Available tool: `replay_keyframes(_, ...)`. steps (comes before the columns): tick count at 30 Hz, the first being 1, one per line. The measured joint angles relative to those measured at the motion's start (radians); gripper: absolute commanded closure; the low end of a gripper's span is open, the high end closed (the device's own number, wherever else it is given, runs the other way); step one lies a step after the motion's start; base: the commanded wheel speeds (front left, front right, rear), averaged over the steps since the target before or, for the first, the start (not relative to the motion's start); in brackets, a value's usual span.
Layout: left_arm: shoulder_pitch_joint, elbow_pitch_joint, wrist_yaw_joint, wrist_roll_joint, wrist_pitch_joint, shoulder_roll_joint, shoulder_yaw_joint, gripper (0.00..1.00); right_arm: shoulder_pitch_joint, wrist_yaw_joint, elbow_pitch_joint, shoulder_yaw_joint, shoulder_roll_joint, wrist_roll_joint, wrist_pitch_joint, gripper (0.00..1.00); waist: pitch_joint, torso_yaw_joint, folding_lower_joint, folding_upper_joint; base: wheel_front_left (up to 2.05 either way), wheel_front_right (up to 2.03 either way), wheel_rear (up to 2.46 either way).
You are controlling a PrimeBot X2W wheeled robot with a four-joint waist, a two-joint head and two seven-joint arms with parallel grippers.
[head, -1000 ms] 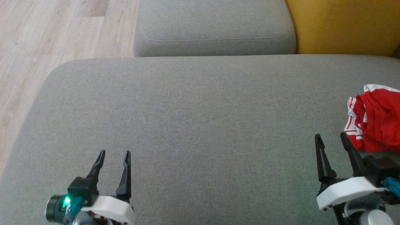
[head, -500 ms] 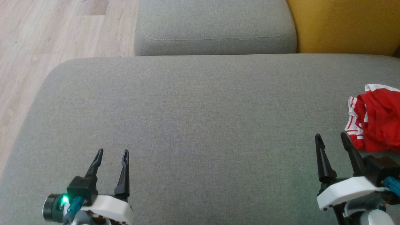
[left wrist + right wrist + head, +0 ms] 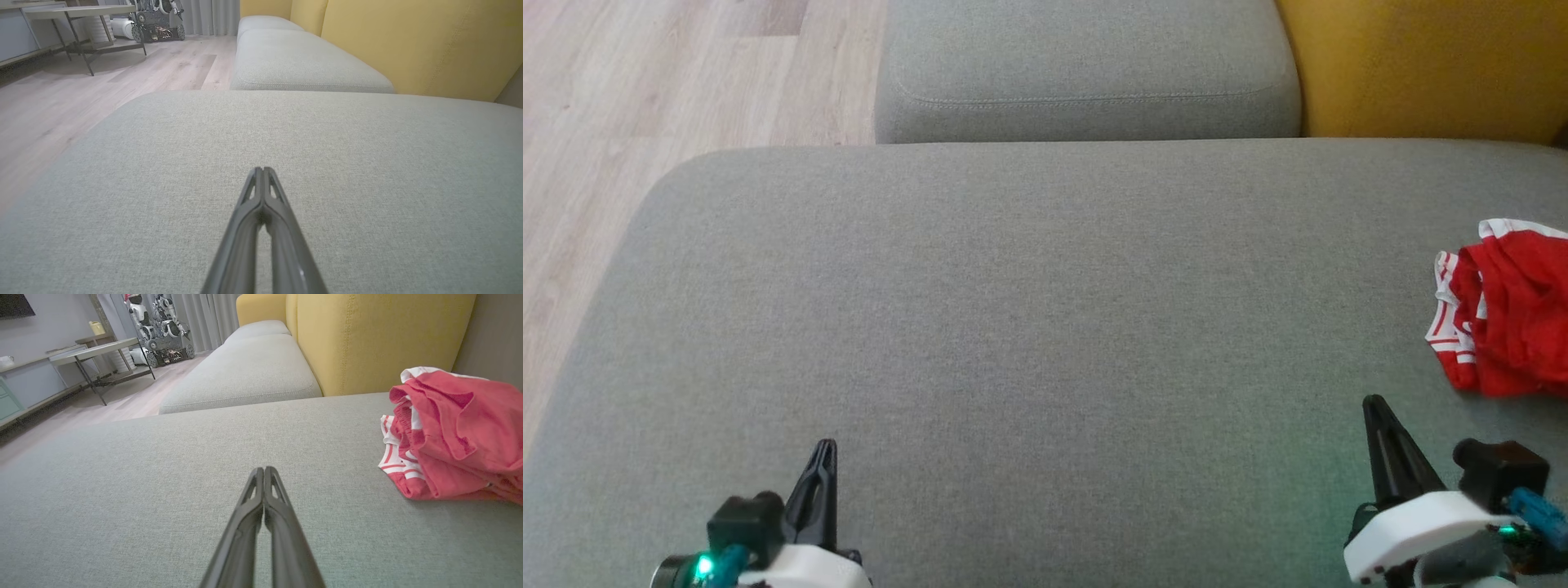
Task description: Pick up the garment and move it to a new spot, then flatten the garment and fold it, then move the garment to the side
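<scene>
The red garment (image 3: 1515,327) runs off the right edge in 2 views — its far side unseen.

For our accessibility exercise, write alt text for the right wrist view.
A crumpled red garment with white striped trim lies at the right on a grey fabric sofa cushion, apart from the shut right gripper; a yellow backrest stands behind.

I am looking across broad grey woven-fabric seat cushion (image 3: 1045,327), stretching flat before me. Second grey fabric cushion with stitched seam (image 3: 1086,73) lying beyond, touching its far edge. Mustard-yellow upholstered backrest (image 3: 1421,65) rising along right. Pale wood-plank floor (image 3: 645,98) running off left. Farther off I am seeing thin-legged grey table (image 3: 102,348), grey curtains (image 3: 204,314). Soft even light falling over all.
</scene>
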Motion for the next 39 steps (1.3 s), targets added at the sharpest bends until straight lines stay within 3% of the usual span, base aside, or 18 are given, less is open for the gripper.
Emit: replay_keyframes(39, -0.044, 0.027, -0.076, -0.458, 0.090, -0.017, 0.076, 1.00, -0.048, 0.000, 0.053, -0.028, 0.000, 0.458, 0.022, 1.00, 0.014, -0.021, 0.0000, 0.0000, 0.00, 0.00, 0.00)
